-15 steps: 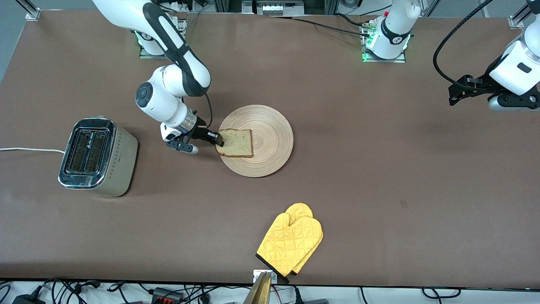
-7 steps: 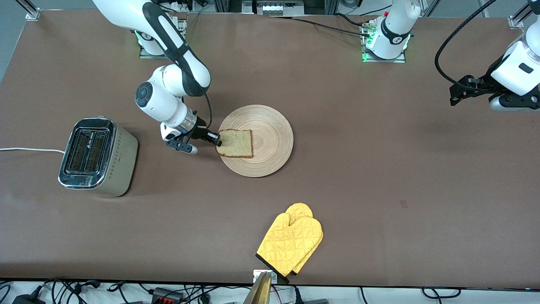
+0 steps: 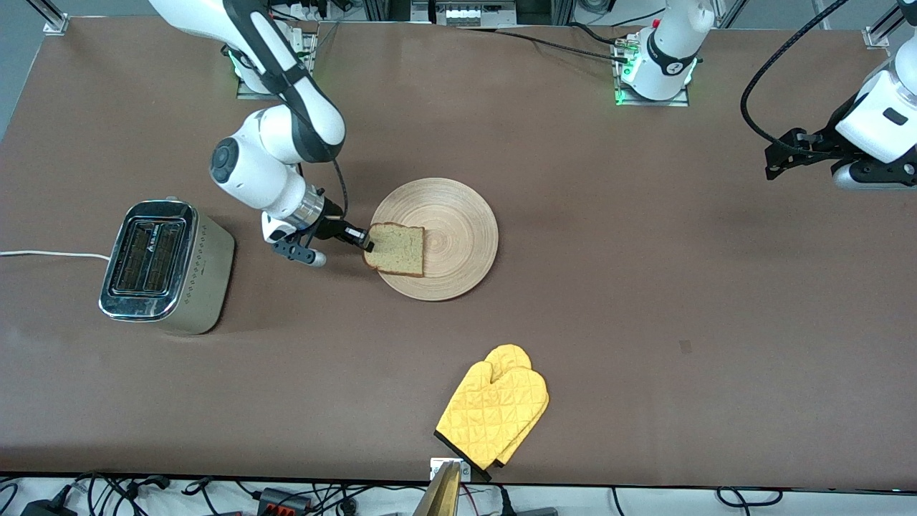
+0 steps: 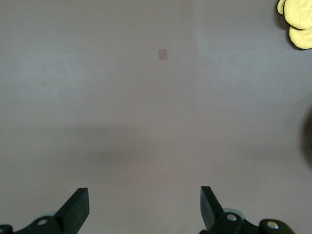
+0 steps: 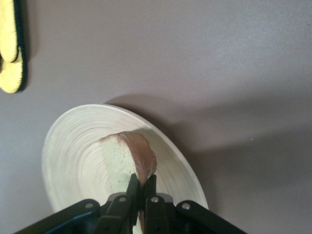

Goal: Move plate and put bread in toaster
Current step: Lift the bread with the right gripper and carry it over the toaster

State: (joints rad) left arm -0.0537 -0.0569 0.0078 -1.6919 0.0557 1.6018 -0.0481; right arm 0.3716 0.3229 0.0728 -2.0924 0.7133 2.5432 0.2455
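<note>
The round wooden plate [image 3: 444,238] lies mid-table. My right gripper [image 3: 367,240] is shut on the crust edge of the bread [image 3: 395,249] and holds the slice tilted over the plate's rim at the right arm's end. In the right wrist view the fingers [image 5: 132,187] pinch the slice [image 5: 131,158] edge-on above the plate [image 5: 78,161]. The toaster [image 3: 163,266], beige with a chrome two-slot top, stands toward the right arm's end of the table. My left gripper [image 3: 772,161] is open and empty, waiting high over the left arm's end; its fingertips [image 4: 78,207] show over bare table.
A yellow oven mitt [image 3: 494,412] lies near the table's front edge, nearer the camera than the plate; it shows in the left wrist view [image 4: 297,22] and the right wrist view [image 5: 10,46]. The toaster's white cord [image 3: 50,254] runs to the table's end.
My right gripper has lifted the bread off the plate and drawn it slightly toward the toaster; the slice is now tilted. The left arm has barely moved.
</note>
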